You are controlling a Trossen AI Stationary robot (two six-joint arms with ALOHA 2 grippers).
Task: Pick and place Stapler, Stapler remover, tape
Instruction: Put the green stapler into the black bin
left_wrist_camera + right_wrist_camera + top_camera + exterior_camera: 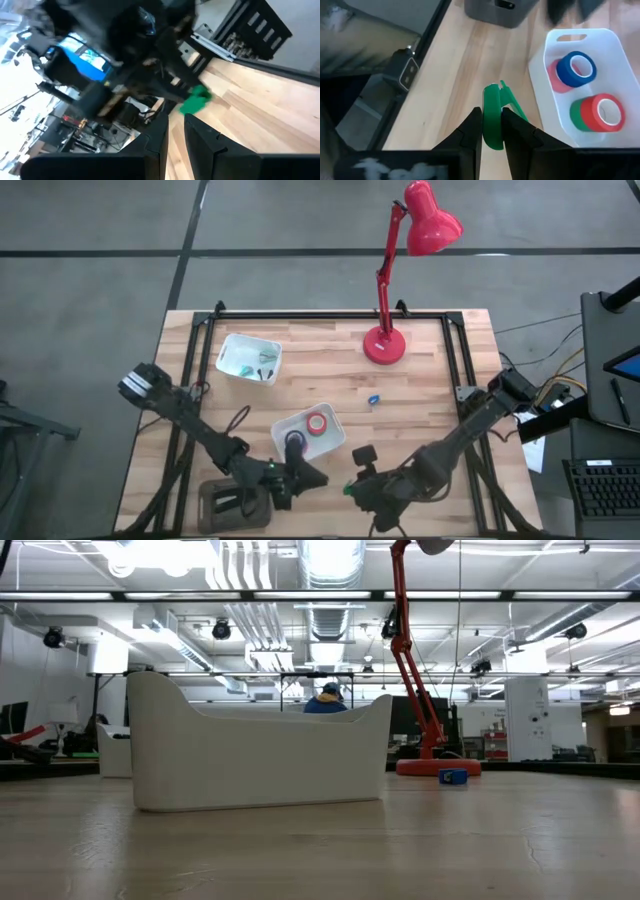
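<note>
My right gripper (491, 131) is over the table's near part and is shut on a small green plastic staple remover (493, 111), which also shows as a green spot in the high view (350, 488) and in the left wrist view (196, 100). My left gripper (312, 477) moves beside it, at the near edge of the white bin (335, 442). Its fingers (200, 145) are slightly apart with nothing between them. The tape rolls lie in that bin: blue (576, 69), pink (554, 76), red (601, 112) and green (576, 114). I cannot make out the black stapler. My right gripper pinches the green staple remover between its two fingers, which lie against its flat sides (492, 127). The front part (507, 97) sticks out past the fingertips. The fingers slant down toward the wood. The remover does not touch the table.
A second white bin (248, 358) with small items stands far left. A dark grey tray (235, 502) sits at the near edge under the left arm. The red desk lamp's base (384, 345) is at the far side. A small blue thing (373, 399) lies mid-table.
</note>
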